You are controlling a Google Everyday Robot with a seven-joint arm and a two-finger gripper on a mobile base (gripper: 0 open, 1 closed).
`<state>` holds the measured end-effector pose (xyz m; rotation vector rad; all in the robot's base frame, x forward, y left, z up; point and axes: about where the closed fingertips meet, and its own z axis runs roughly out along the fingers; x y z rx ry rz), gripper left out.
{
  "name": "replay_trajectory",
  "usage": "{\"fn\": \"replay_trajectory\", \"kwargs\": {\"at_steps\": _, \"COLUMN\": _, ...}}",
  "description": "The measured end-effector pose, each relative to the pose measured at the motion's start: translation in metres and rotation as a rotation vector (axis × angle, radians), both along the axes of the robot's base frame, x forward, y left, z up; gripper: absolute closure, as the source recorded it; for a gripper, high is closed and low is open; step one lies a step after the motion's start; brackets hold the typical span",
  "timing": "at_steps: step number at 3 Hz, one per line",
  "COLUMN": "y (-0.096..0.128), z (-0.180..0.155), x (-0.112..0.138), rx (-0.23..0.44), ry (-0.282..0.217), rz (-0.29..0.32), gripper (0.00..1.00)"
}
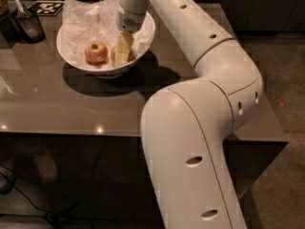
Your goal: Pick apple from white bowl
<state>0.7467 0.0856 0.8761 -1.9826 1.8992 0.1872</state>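
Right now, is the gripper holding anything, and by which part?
Cannot tell. The gripper is down inside the white bowl, covering most of the reddish apple; any hold is hidden. The yellower apple lies free beside it.

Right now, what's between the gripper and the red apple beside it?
Nothing shows in the camera view: the gripper, down in the white bowl, overlaps the apple and hides most of it.
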Motion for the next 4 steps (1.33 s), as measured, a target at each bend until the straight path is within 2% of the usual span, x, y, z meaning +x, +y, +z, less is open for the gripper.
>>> {"fn": "replay_trajectory", "kwargs": {"at_steps": 1, "y": 0.003, "z": -0.004, "x": -0.001, "rx": 0.007, "ry": 0.009, "rz": 0.008, "gripper": 0.20}}
{"fn": "replay_trajectory", "kwargs": {"at_steps": 4, "y": 0.003, "z": -0.015, "x": -0.003, "rx": 0.021, "ry": 0.026, "rz": 0.020, "gripper": 0.11}}
